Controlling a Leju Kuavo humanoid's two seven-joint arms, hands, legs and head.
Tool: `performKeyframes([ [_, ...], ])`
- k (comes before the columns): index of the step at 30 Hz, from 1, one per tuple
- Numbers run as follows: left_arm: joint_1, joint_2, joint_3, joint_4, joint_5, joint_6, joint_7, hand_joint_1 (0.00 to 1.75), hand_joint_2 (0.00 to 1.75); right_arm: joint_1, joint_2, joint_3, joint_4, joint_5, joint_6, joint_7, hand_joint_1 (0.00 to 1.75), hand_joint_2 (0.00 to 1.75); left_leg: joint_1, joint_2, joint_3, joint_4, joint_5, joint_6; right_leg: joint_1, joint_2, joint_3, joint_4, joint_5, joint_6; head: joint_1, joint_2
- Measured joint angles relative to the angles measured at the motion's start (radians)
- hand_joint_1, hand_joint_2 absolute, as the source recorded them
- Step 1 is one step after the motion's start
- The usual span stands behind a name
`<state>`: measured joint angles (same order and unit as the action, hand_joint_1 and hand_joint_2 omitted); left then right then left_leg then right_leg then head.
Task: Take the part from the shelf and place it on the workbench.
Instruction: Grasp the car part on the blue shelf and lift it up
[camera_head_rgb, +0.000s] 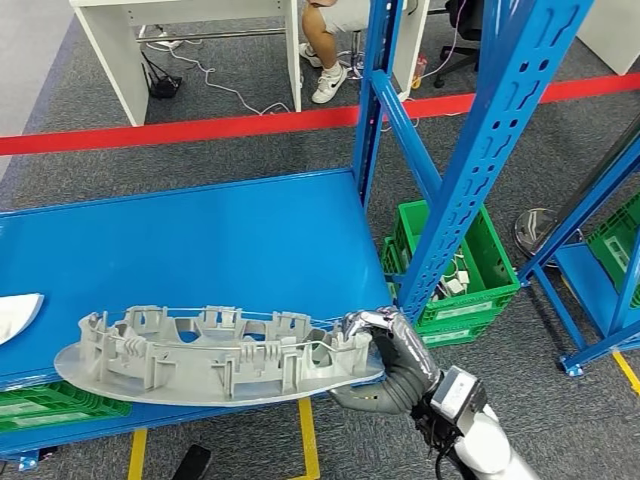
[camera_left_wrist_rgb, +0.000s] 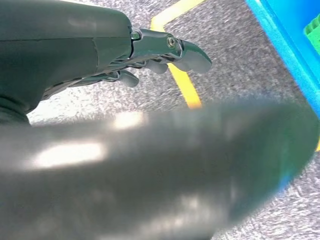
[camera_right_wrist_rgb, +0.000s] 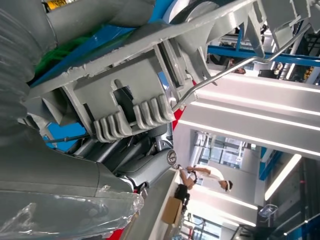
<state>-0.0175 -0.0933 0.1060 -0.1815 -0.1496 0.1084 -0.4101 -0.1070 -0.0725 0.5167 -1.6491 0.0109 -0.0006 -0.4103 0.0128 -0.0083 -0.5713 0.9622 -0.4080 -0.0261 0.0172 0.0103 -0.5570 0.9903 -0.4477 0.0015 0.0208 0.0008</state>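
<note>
Behind part (camera_head_rgb: 219, 358), right hand (camera_head_rgb: 389, 345) half-hidden

High head view; wrist views close, perhaps overturned.

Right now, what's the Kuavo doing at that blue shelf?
The right hand grips the right end of a long grey ribbed plastic part, fingers wrapped on its edge. The part lies along the front edge of the blue shelf, partly overhanging it, so it has not yet gone to a workbench. The left hand hangs over the carpet with nothing in it. A green crate sits on the floor behind the shelf post.
</note>
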Motion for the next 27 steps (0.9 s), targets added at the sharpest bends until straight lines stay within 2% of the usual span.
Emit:
performKeyframes([
  [4, 0.0, -0.002, -0.005, 0.0, -0.015, -0.007, -0.051, 0.0, 1.75, 0.006, 0.0, -0.009, 0.006, -0.042, 0.022, 0.033, 1.75, 1.75, 0.0, 0.0, 0.0, 0.0, 0.0, 0.0, 0.0, 0.0, 0.0, 0.0, 0.0, 0.0, 0.0, 0.0],
  [8, 0.0, -0.004, -0.015, 0.0, -0.025, -0.006, -0.077, 0.0, 1.75, 0.011, 0.0, -0.012, 0.009, -0.03, 0.013, 0.032, 1.75, 1.75, 0.0, 0.0, 0.0, 0.0, 0.0, 0.0, 0.0, 0.0, 0.0, 0.0, 0.0, 0.0, 0.0, 0.0],
  [14, 0.0, -0.005, -0.018, 0.0, -0.004, 0.009, -0.086, 0.0, 1.75, 0.019, 0.0, -0.013, 0.007, -0.035, 0.014, 0.033, 1.75, 1.75, 0.0, 0.0, 0.0, 0.0, 0.0, 0.0, 0.0, 0.0, 0.0, 0.0, 0.0, 0.0, 0.0, 0.0],
  [19, 0.0, -0.007, -0.015, 0.0, 0.015, -0.02, -0.058, 0.0, 1.75, 0.017, -0.004, -0.01, 0.001, -0.036, 0.059, 0.028, 1.75, 1.75, -0.002, 0.0, 0.0, 0.001, -0.002, 0.002, -0.002, 0.0, 0.0, 0.0, 0.0, 0.001, 0.0, 0.0],
  [23, 0.0, -0.006, -0.014, 0.0, 0.021, -0.024, -0.046, 0.0, 1.75, 0.015, -0.005, -0.004, -0.001, -0.036, 0.068, 0.026, 1.75, 1.75, -0.006, 0.0, 0.0, 0.002, -0.004, 0.006, -0.007, 0.0, 0.0, 0.0, -0.001, 0.005, 0.0, 0.0],
  [27, 0.0, -0.006, -0.013, 0.0, 0.023, -0.025, -0.044, 0.0, 1.75, 0.012, -0.005, 0.0, -0.004, -0.036, 0.068, 0.026, 1.75, 1.75, -0.011, 0.0, 0.0, 0.001, -0.004, 0.015, -0.012, 0.0, 0.001, -0.002, 0.0, 0.014, 0.0, 0.0],
])
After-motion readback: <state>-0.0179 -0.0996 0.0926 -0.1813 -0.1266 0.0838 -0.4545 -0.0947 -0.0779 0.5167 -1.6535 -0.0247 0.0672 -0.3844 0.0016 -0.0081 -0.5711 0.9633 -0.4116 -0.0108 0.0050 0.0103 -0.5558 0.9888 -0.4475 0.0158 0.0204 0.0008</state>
